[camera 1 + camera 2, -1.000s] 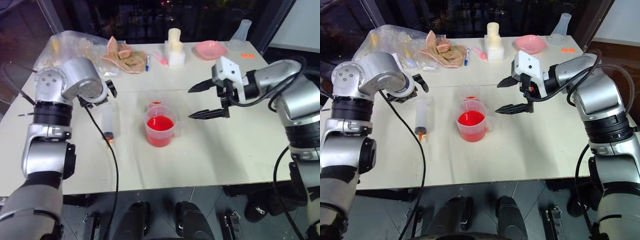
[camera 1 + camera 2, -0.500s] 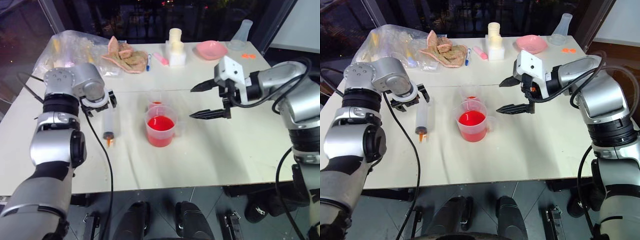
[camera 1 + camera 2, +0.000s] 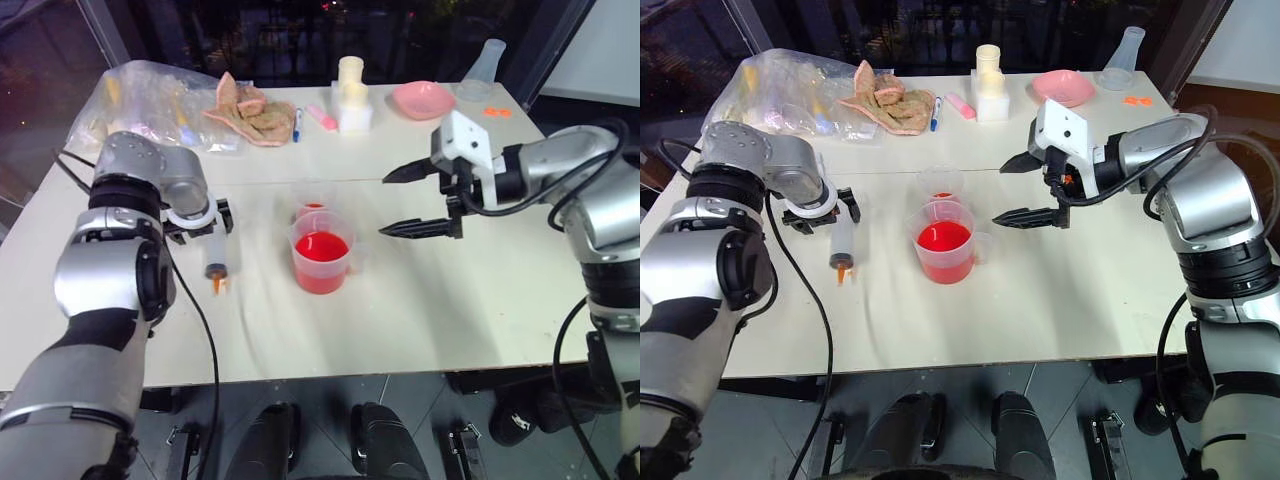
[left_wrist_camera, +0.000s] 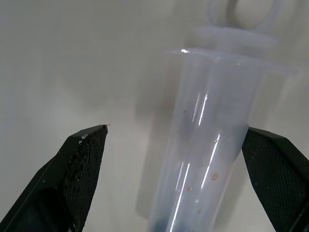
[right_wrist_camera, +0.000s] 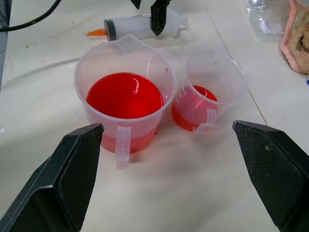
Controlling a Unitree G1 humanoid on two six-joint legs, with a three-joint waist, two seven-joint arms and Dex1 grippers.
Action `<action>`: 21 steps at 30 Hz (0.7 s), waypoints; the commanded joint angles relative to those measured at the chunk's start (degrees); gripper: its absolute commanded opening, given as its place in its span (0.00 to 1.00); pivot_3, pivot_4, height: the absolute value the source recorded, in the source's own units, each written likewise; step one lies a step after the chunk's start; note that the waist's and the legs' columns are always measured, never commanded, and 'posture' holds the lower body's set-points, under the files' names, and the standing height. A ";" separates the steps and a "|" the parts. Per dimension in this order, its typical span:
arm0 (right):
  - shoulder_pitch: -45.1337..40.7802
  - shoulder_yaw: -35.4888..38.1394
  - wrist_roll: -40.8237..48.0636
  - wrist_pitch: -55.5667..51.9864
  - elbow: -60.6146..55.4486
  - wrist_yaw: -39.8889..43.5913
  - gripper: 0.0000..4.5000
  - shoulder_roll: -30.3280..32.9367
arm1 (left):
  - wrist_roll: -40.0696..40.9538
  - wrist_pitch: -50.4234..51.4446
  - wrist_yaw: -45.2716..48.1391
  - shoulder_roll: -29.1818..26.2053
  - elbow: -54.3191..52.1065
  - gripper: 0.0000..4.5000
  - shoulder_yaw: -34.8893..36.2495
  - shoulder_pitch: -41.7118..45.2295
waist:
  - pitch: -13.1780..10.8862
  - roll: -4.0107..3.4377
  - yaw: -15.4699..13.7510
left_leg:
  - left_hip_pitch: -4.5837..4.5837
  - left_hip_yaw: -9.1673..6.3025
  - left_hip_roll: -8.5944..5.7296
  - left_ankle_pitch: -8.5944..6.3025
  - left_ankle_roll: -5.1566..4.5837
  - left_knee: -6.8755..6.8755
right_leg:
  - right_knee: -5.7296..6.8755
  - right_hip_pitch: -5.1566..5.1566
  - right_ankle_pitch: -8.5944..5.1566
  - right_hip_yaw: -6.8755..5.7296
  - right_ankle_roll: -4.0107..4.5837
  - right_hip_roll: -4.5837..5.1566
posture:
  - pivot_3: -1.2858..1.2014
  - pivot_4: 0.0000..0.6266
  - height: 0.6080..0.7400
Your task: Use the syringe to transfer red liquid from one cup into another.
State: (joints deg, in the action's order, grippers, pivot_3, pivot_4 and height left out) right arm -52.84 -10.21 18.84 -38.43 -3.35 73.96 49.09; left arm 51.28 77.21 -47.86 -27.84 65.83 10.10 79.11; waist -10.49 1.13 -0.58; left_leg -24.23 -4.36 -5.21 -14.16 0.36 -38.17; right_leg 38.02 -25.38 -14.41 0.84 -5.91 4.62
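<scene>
Two translucent cups (image 5: 124,96), clear cylindrical syringe (image 4: 207,145)

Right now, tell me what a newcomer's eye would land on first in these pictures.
The bright red liquid in the larger handled cup at the middle of the table stands out most, with the smaller cup just behind it, holding a little red too. To its left the clear syringe lies flat, the left gripper open over its plunger end. The right gripper hovers open to the right of the cups.

Lab: white table (image 3: 450,300), measuring cups (image 3: 322,252)
</scene>
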 commanded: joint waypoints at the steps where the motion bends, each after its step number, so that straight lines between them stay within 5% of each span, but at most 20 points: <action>1: -0.26 2.57 0.83 -0.18 -2.39 -0.54 1.00 1.18 | -7.27 0.54 7.60 0.06 0.54 0.99 -1.05 2.50 | 0.00 0.00 0.00 | 0.00 0.00 0.00 0.00 0.00 0.00 | 0.00 0.00 0.00 0.00 0.00 0.00 | 0.52 0.24 1.00; 5: 0.02 2.69 1.14 -0.38 -2.80 -0.92 1.00 1.41 | -13.73 0.38 13.40 0.75 1.91 0.99 -0.51 3.10 | 0.00 0.00 0.05 | 0.00 0.00 0.01 0.00 0.00 0.00 | 0.00 -0.01 0.00 0.00 0.00 0.00 | 0.52 0.24 1.00; 15: 0.18 2.72 1.55 -0.95 -3.28 -1.70 1.00 1.55 | -25.60 -1.08 26.67 2.26 1.75 0.34 -0.93 1.50 | 0.01 -0.01 0.23 | 0.00 0.00 0.02 0.00 0.00 0.00 | 0.04 -0.01 0.00 0.01 0.00 0.01 | 0.52 0.24 1.00; 21: 0.20 2.74 1.61 -0.89 -3.28 -1.98 1.00 1.56 | -28.60 -3.49 26.17 2.04 -0.86 0.33 3.67 1.09 | 0.01 -0.02 0.23 | 0.03 0.00 0.02 0.00 0.01 0.00 | 0.09 0.00 0.00 0.01 0.00 0.01 | 0.52 0.24 1.00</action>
State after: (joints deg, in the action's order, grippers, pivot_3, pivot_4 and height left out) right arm -52.21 -9.89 19.88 -39.59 -4.81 72.24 49.77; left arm 24.15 76.34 -20.32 -25.07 67.61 12.23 79.90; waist -10.48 1.12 -0.35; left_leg -24.20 -4.36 -5.19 -14.15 0.37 -38.17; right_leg 38.11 -25.39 -14.41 0.85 -5.91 4.63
